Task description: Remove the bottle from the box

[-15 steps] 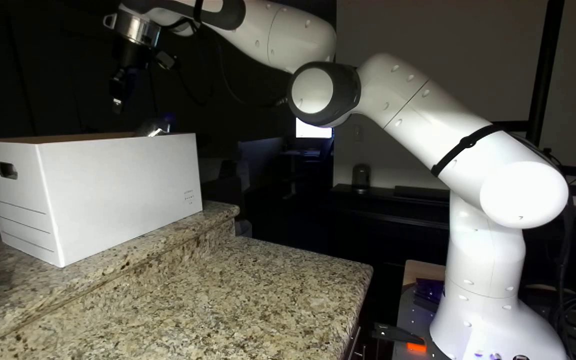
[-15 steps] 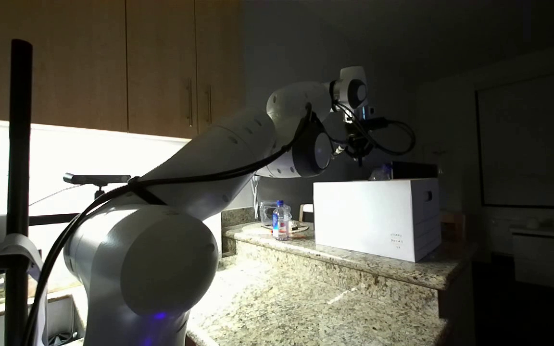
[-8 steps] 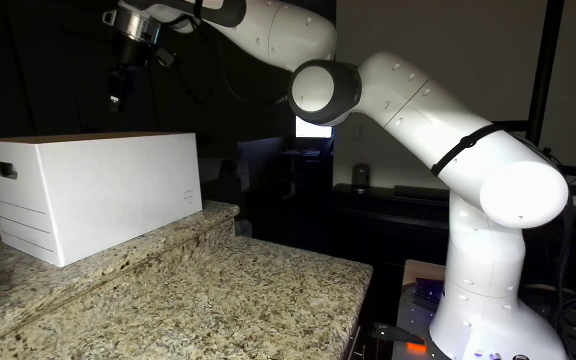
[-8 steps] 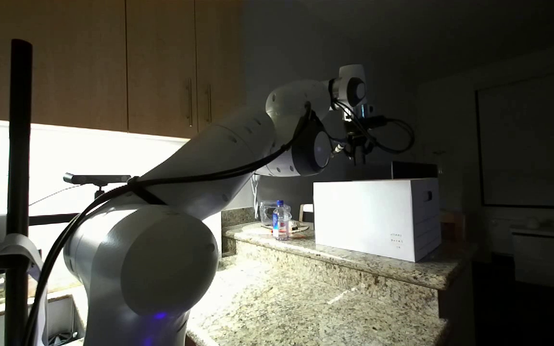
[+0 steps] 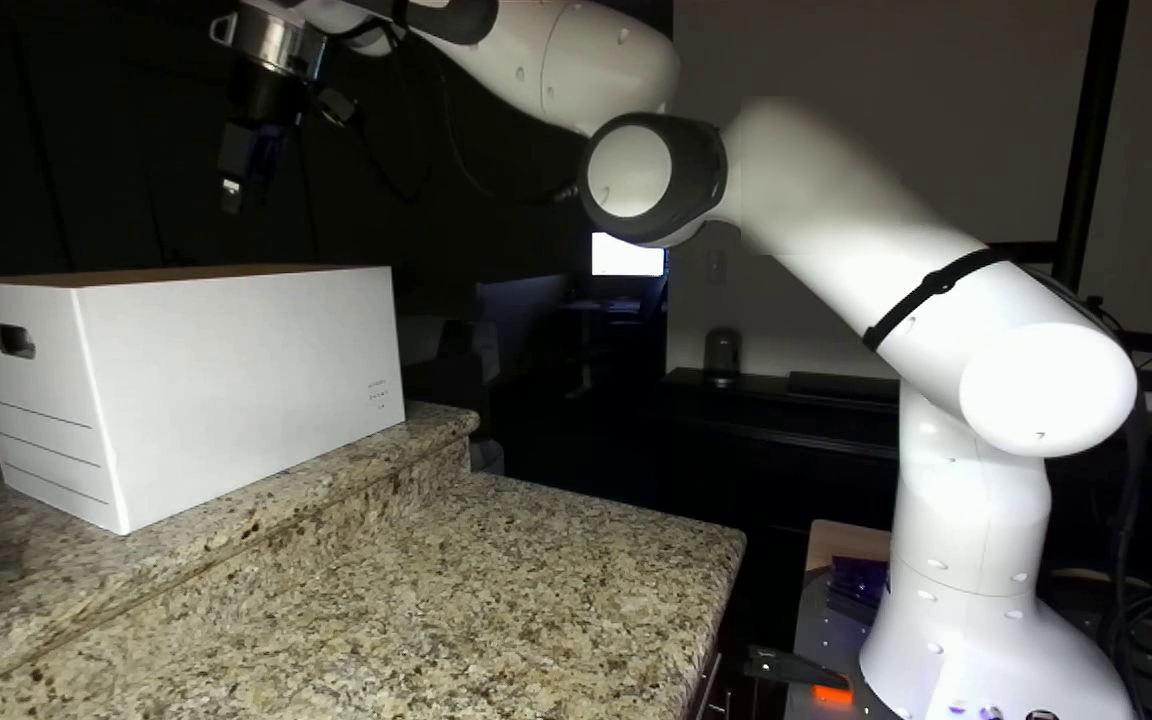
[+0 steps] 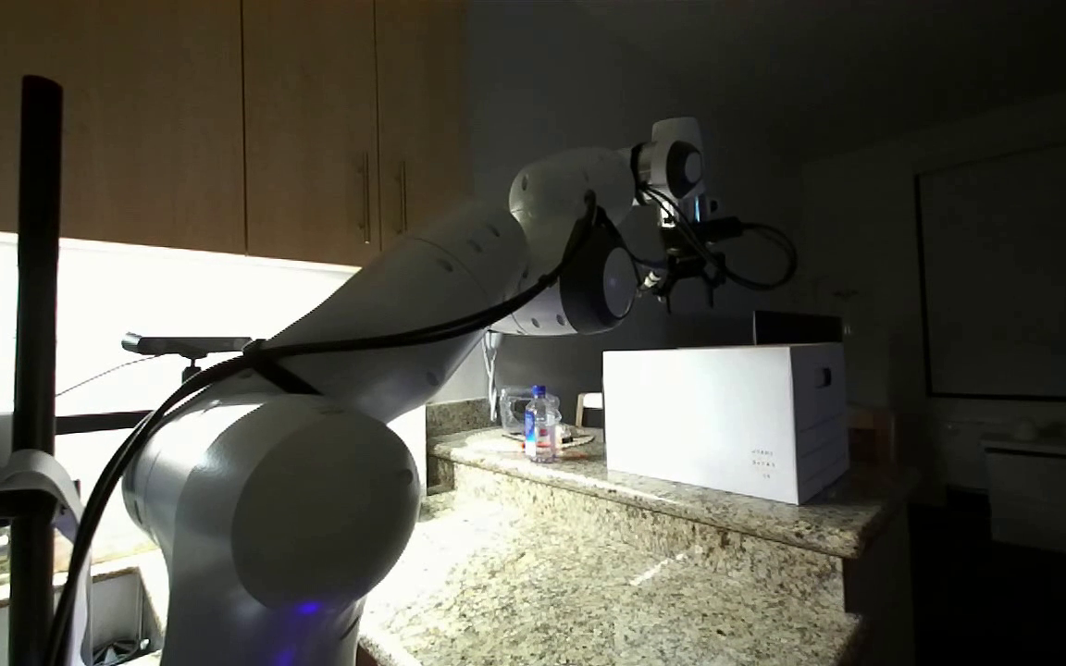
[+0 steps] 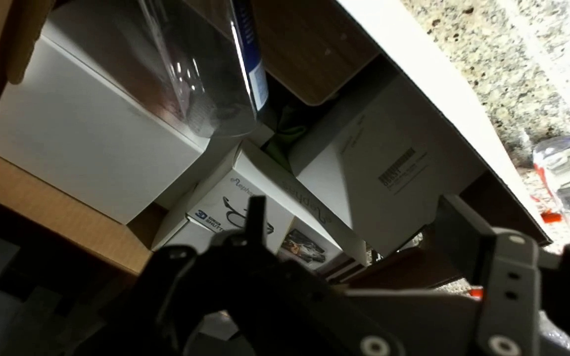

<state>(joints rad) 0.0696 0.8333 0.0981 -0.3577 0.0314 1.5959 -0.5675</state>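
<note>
Down below the end effector [image 7: 356,220], the bottle [image 7: 207,66]

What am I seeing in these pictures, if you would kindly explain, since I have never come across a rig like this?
The machine is a white jointed robot arm ending in a black two-fingered hand. Two views are taken from different spots outside the robot; the wrist view is taken near the hand and looks down into a large white rectangular cardboard box. That open-topped box stands on a raised speckled stone ledge. Also on the ledge, apart from the box, a blue-capped clear plastic bottle stands upright. The wrist view shows a second, blue-labelled clear plastic bottle inside the box, along with a plain white carton. The hand hovers above the box, open and holding nothing.
</note>
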